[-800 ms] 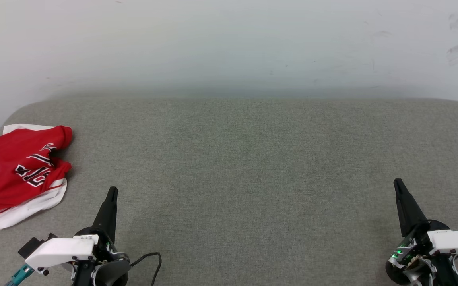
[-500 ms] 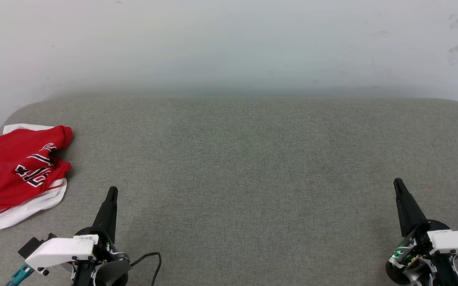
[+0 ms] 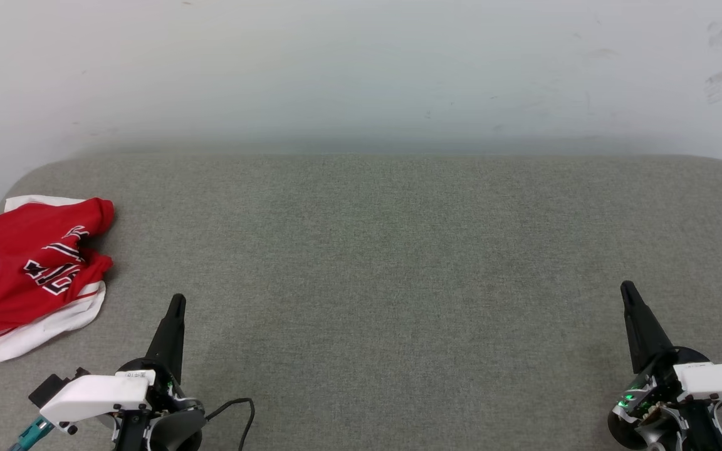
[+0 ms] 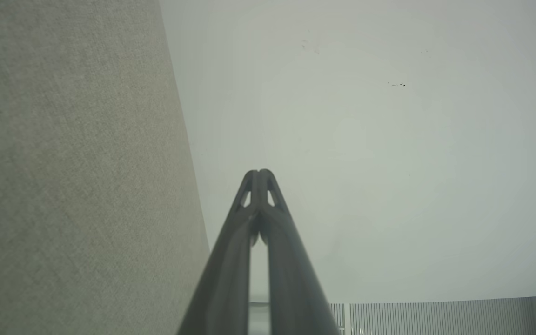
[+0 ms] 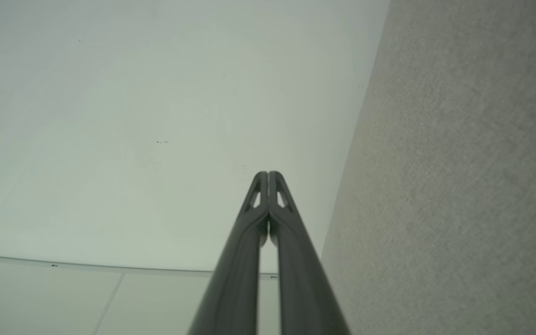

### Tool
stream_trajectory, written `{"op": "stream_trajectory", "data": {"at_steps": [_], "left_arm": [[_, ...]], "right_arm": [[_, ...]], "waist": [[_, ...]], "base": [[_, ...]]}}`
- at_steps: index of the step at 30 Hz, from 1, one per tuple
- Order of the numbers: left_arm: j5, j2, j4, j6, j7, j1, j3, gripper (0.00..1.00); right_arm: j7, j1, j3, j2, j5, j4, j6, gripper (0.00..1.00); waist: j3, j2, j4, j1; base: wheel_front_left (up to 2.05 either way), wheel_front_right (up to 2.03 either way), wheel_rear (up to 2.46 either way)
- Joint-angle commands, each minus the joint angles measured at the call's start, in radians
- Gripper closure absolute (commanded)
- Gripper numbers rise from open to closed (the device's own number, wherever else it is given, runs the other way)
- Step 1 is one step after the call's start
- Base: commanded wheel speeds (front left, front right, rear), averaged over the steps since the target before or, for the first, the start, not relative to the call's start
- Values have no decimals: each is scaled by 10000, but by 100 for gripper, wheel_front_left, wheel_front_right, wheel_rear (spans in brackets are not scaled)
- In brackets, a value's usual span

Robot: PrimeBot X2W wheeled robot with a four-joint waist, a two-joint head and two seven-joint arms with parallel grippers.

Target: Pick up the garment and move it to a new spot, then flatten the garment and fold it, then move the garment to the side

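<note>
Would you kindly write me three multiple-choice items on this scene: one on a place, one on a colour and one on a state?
1. Where does the shirt lie on the grey fabric surface?
A. far left
B. centre
C. far right

2. What is the shirt's main colour?
A. blue
B. red
C. green

3. How are the left tool and the right tool?
A. both shut and empty
B. both wide open
C. both clamped on the shirt

Answers:
1 A: the shirt lies crumpled at the head view's left edge.
2 B: it has a red body with white trim.
3 A: each wrist view shows its tool closed tip to tip, with nothing held.
</note>
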Motion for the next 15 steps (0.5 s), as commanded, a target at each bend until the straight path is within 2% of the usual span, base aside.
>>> {"op": "stream_trajectory", "data": {"at_steps": [1, 15], "left_arm": [[20, -14, -6, -23, 32, -60, 33, 100], [19, -14, -6, -23, 32, -60, 31, 100]], "right_arm": [[26, -113, -8, 37, -59, 6, -3, 100], [23, -113, -6, 37, -56, 6, -3, 100]], "waist": [[0, 0, 0, 0], [0, 0, 0, 0]], "base": [[0, 0, 0], [0, 0, 0]]}}
